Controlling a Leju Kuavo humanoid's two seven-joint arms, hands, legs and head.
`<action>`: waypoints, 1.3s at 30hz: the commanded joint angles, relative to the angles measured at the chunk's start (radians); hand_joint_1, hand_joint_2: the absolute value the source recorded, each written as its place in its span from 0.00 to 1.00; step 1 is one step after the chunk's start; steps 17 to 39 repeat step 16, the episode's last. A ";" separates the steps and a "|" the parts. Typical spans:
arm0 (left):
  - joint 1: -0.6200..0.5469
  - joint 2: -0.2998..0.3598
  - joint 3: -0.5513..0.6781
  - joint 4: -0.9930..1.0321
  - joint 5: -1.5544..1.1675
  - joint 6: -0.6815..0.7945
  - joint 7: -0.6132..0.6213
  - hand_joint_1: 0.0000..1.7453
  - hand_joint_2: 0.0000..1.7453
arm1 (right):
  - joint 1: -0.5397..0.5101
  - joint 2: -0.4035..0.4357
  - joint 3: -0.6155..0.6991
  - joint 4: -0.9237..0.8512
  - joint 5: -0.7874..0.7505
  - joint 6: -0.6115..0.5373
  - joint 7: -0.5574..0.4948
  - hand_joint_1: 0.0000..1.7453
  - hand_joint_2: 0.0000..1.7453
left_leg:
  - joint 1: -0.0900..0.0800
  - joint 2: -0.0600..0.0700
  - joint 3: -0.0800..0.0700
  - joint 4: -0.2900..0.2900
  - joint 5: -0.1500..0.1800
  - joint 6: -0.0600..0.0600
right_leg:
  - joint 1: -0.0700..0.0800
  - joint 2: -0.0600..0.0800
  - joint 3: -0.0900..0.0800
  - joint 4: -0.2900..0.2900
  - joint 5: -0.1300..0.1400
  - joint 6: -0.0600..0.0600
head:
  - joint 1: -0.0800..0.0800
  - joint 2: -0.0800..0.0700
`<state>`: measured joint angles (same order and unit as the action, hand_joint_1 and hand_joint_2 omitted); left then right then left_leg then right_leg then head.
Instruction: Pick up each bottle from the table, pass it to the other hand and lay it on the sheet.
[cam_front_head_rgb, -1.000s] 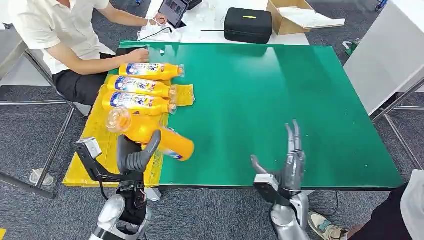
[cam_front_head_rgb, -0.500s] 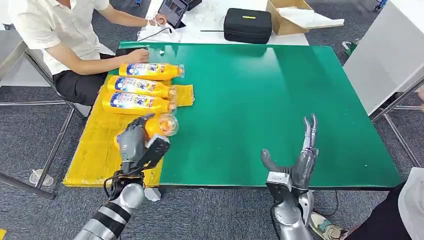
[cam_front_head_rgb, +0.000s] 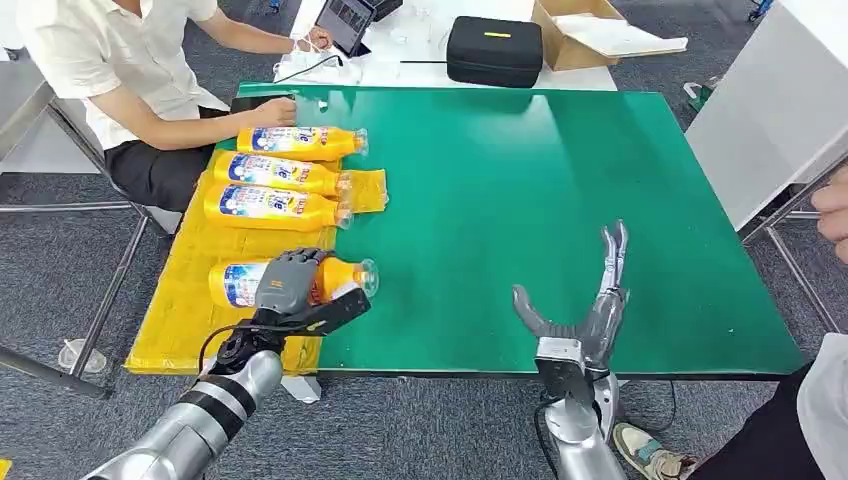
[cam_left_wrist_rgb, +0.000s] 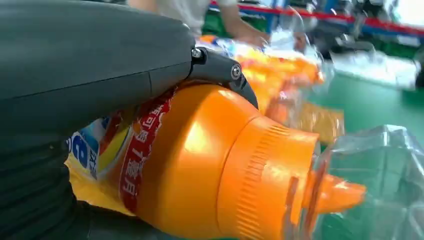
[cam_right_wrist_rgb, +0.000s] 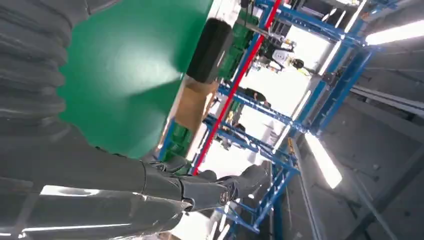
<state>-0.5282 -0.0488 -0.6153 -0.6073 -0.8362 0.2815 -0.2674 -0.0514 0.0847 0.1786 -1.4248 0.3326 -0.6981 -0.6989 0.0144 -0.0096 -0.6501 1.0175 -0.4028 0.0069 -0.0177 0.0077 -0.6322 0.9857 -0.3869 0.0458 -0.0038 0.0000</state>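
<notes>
A: Where the table's (cam_front_head_rgb: 700, 345) near edge runs, how do the hands sit?

B: The right hand (cam_front_head_rgb: 590, 310) hovers there with fingers spread, holding nothing, broad bare green beyond it. The left hand (cam_front_head_rgb: 290, 285) grips the fourth bottle (cam_front_head_rgb: 240, 282), lying on the yellow sheet (cam_front_head_rgb: 185, 320) at the near left.

A: And bottles altogether?

B: Four; three others (cam_front_head_rgb: 280, 173) lie farther back on it.

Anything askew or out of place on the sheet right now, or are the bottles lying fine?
Nothing spilled or damaged. The fourth bottle, under the left hand, lies apart from the three tidy bottles, and its cap end pokes past the yellow sheet onto the green table. The right hand is empty.
</notes>
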 joint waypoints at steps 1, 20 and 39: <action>-0.049 0.013 -0.017 0.123 0.023 -0.054 0.005 0.00 1.00 | -0.072 -0.052 0.096 0.098 -0.055 0.000 0.001 0.00 1.00 | 0.000 0.003 0.003 0.000 -0.001 0.000 | 0.001 0.002 0.003 -0.001 0.000 -0.001 | 0.000 0.000; 0.032 0.001 0.046 -0.027 0.126 -0.063 -0.206 0.00 1.00 | -0.097 -0.082 0.161 0.143 -0.110 0.000 0.001 0.00 1.00 | 0.000 0.002 0.004 0.000 -0.002 0.001 | 0.001 0.001 0.004 -0.001 -0.001 -0.002 | 0.000 0.000; 0.032 0.001 0.046 -0.027 0.126 -0.063 -0.206 0.00 1.00 | -0.097 -0.082 0.161 0.143 -0.110 0.000 0.001 0.00 1.00 | 0.000 0.002 0.004 0.000 -0.002 0.001 | 0.001 0.001 0.004 -0.001 -0.001 -0.002 | 0.000 0.000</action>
